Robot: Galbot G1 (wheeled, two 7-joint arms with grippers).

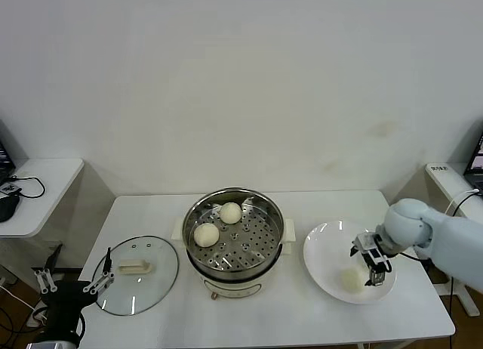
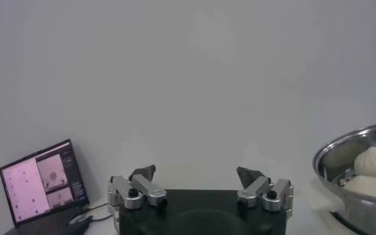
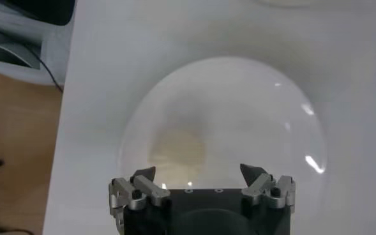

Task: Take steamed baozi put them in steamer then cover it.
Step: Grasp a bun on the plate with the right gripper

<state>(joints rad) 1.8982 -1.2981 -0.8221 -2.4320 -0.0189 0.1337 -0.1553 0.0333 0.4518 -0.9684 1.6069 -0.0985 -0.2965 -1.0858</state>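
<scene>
The steamer [image 1: 266,267] stands mid-table with two steamed baozi [image 1: 230,212] [image 1: 206,234] on its perforated tray. To its right, a white plate [image 1: 328,243] holds one more baozi [image 1: 349,279]. My right gripper [image 1: 364,264] hovers open just above the plate beside that bun; its wrist view shows the bun [image 3: 178,150] ahead of the empty open jaws [image 3: 198,171] on the plate [image 3: 251,108]. The glass cover [image 1: 137,275] lies flat on the table left of the steamer. My left gripper [image 1: 72,281] waits open off the table's left edge, also seen open [image 2: 196,172], with the steamer [image 2: 357,204] off to one side.
A white side table [image 1: 38,190] with cables stands at far left and another small table [image 1: 453,179] at far right. A laptop [image 2: 37,182] shows in the left wrist view. The white table [image 1: 302,319] has bare surface in front of the steamer.
</scene>
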